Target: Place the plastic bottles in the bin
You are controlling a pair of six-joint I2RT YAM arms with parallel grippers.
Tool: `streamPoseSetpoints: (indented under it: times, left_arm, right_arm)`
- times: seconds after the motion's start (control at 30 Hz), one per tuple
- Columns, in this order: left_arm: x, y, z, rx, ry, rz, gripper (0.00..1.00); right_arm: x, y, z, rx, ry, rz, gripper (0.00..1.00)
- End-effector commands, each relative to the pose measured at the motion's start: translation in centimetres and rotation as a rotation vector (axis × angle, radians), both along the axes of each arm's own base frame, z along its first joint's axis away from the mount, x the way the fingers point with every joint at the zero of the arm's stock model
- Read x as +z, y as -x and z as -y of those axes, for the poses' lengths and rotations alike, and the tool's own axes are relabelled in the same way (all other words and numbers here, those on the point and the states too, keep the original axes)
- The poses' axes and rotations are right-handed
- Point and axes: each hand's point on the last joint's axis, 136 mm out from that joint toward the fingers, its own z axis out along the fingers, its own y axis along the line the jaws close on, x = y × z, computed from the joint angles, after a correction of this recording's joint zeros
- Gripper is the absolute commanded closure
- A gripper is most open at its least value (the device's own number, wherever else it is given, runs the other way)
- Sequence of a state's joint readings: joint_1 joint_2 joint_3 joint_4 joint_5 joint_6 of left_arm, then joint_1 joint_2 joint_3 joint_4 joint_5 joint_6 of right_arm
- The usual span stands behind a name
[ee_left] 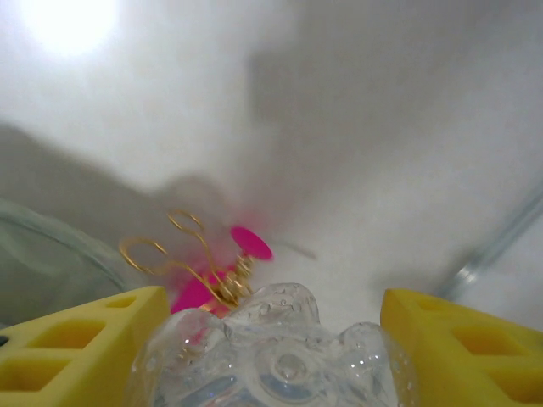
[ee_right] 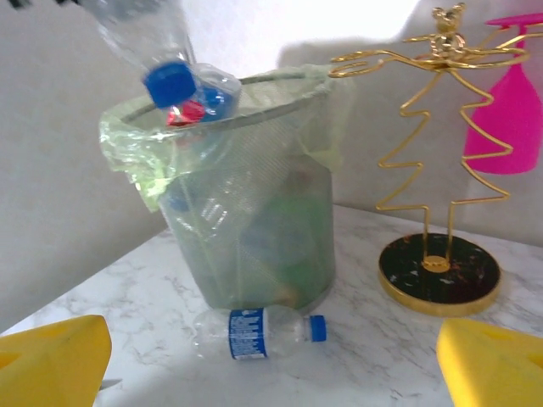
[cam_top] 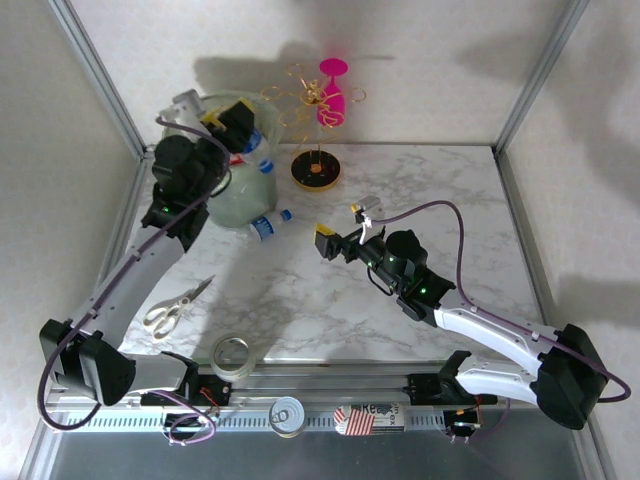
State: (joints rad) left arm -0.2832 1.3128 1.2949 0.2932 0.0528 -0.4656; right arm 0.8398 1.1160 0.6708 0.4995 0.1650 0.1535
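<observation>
The left jaws are closed on the held bottle (cam_top: 257, 150) at the upper left of the overhead view, just over the bin (cam_top: 235, 205). In the left wrist view the bottle's clear, lobed base (ee_left: 280, 365) sits pressed between the two yellow pads (ee_left: 76, 348). From the right wrist view the same bottle (ee_right: 148, 34) hangs in the upper left corner. It is tilted cap-down, its body crinkled and see-through, and its blue cap is close above the bin's rim.

The bin (ee_right: 280, 170) is a round, translucent grey-green basket standing on the marble worktop (cam_top: 400, 200). A pale green bag folds out over its rim. Blurred blue and green shapes show through its wall, and something red and blue lies at the rim beside the hanging cap.

A fallen bottle (cam_top: 270, 225) lies on its side on the worktop, against or just beside the foot of the bin. It is clear, with a blue label and a blue cap that points towards the right of the right wrist view (ee_right: 259, 332).

The right jaws stand wide open with nothing between them, near the middle of the overhead view. Their yellow fingertips (ee_right: 51, 360) sit at the two bottom corners of the right wrist view, aimed at the bin.

To the right of the bin stands a gold wire stand (cam_top: 316, 165) on a dark round base, with a pink goblet (cam_top: 333, 95) hanging from it. Scissors (cam_top: 175, 305) and a tape roll (cam_top: 232, 352) lie towards the lower left of the overhead view.
</observation>
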Motion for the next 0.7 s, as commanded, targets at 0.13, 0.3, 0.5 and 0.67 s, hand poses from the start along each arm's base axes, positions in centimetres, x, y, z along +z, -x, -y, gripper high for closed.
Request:
streamPoseSetpoints:
  times: [0.13, 0.3, 0.5, 0.67]
  left_arm:
    - [2.2, -1.5, -8.0, 0.218, -0.107, -0.033, 0.59]
    - [0.6, -3.8, -13.3, 0.331, -0.096, -0.109, 0.6]
    - [-4.1, -6.6, -15.7, 0.336, -0.075, -0.238, 0.6]
    - [-7.7, -8.1, -14.9, 0.278, -0.053, -0.315, 0.59]
  right_arm:
    - [-1.6, -1.1, 1.5, -0.079, 0.017, -0.049, 0.01]
    - [-1.6, -1.2, 2.0, -0.094, 0.012, -0.052, 0.01]
    - [-1.8, -1.3, 2.0, -0.098, 0.011, -0.063, 0.01]
    - [-1.9, -1.4, 1.9, -0.097, 0.012, -0.069, 0.01]
